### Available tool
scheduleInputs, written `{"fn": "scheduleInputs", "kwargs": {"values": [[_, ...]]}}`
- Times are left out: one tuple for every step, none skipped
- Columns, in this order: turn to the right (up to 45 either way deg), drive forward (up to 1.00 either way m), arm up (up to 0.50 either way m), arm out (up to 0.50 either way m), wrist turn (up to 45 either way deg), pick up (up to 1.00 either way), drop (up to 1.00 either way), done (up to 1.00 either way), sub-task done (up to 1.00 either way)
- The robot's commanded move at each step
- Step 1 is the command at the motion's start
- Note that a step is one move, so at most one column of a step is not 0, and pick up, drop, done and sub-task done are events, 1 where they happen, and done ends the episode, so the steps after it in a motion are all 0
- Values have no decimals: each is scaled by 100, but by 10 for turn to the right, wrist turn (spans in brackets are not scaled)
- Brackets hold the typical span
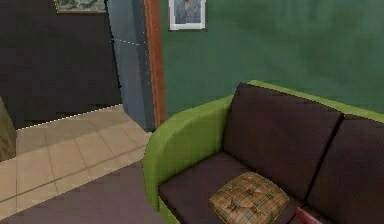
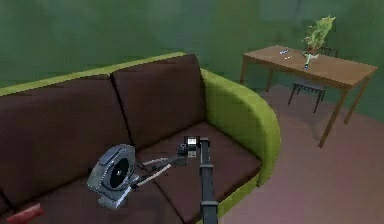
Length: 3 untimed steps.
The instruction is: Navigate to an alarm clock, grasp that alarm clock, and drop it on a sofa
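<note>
A green sofa (image 2: 240, 110) with dark brown cushions runs across the arm side view. My arm rises from the bottom edge over its seat. At the far end of my gripper (image 2: 146, 172) hangs a round grey alarm clock (image 2: 112, 172), clear of the seat cushion below it, so the gripper holds it. The same sofa (image 1: 185, 140) stands in the forward view's right half, with a plaid cushion (image 1: 248, 197) lying on its seat.
A wooden table (image 2: 330, 68) with a potted plant (image 2: 317, 38) and a chair (image 2: 306, 92) behind it stands at the arm side view's right. In the forward view a grey door (image 1: 133, 60), a wall picture (image 1: 187, 12) and tiled floor (image 1: 60, 150) lie left of the sofa.
</note>
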Motion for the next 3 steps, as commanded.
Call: {"fn": "scheduleInputs", "kwargs": {"values": [[0,0,-32,0,0,0,0,0,0],[0,0,0,0,0,0,100,0,0],[0,0,10,0,0,0,0,0,0]]}}
